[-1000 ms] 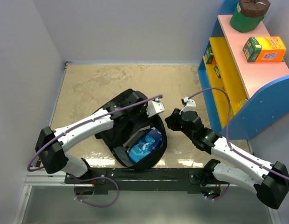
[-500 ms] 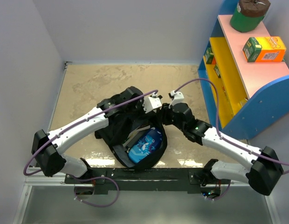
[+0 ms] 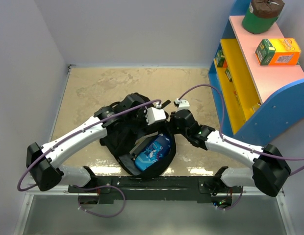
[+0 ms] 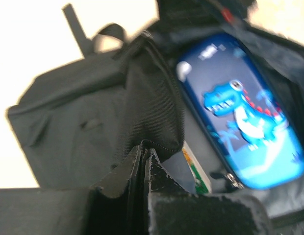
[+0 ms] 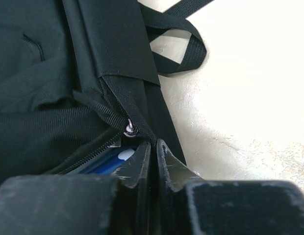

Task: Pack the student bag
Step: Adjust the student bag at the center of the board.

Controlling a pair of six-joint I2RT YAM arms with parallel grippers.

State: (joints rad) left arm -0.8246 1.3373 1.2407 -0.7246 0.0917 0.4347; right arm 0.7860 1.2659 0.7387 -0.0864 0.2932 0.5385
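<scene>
2 claws grip the open student bag [image 3: 123, 131] in the middle of the bench [image 3: 93, 88].

The black bag lies between the arms, toward the near edge, its mouth gaping to the near right, with a blue dinosaur pencil case [image 3: 153, 151] lying inside. The left claw [image 4: 144, 152] is pressed together on the zippered rim at the mouth's far left side, black fabric pinched between its fingers. The right claw [image 5: 153, 147] reaches in from the right, its fingers closed on the rim just beside the zipper slider [image 5: 129, 129], with a loose strap [image 5: 186, 46] lying on the bench just beyond. A blue, yellow and pink shelf [image 3: 260, 63] stands at the far right, well apart from the bag.
</scene>
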